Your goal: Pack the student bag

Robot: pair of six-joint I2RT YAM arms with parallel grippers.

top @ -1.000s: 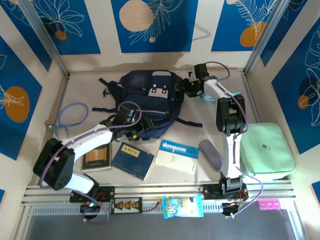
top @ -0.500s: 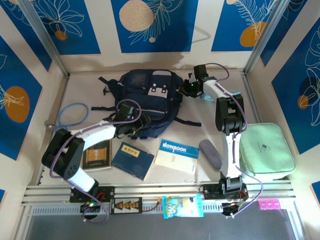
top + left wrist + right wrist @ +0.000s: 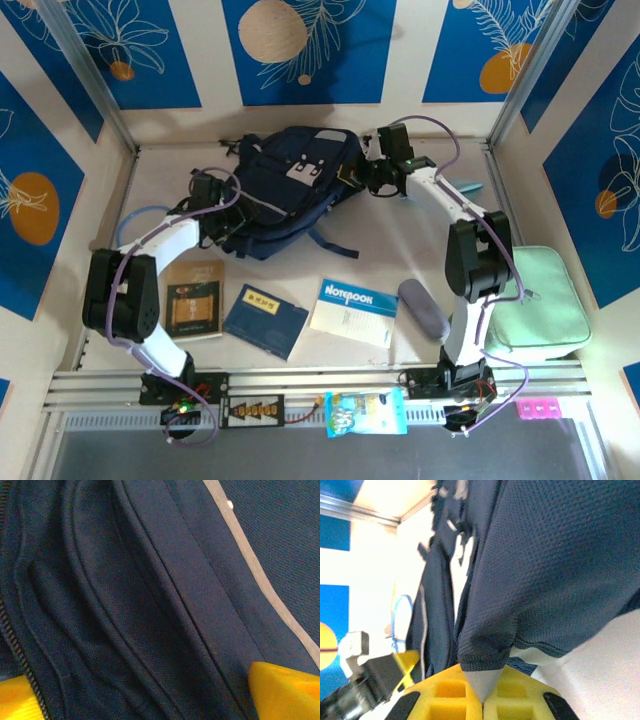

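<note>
Navy fabric dominates: the student bag (image 3: 290,180) lies upper centre in the overhead view, and the step looks like getting it open. Right gripper (image 3: 370,178) has its jaws clamped on a fold at the bag's right edge, and its wrist view shows that fold pinched between yellow pads (image 3: 440,677). Left gripper (image 3: 208,192) stands wide open at the bag's left side, gripping nothing. Its wrist view reveals a zip (image 3: 22,665) and grey trim (image 3: 260,575). Next, I'd judge, it must close on the zip edge.

Robotics lab test cell: pale table (image 3: 400,252) walled by aluminium posts (image 3: 93,85) and blue panels (image 3: 350,60) (white leaf prints), left arm (image 3: 160,240) and right arm (image 3: 470,215) bolted to its near-edge rail (image 3: 300,385).
</note>
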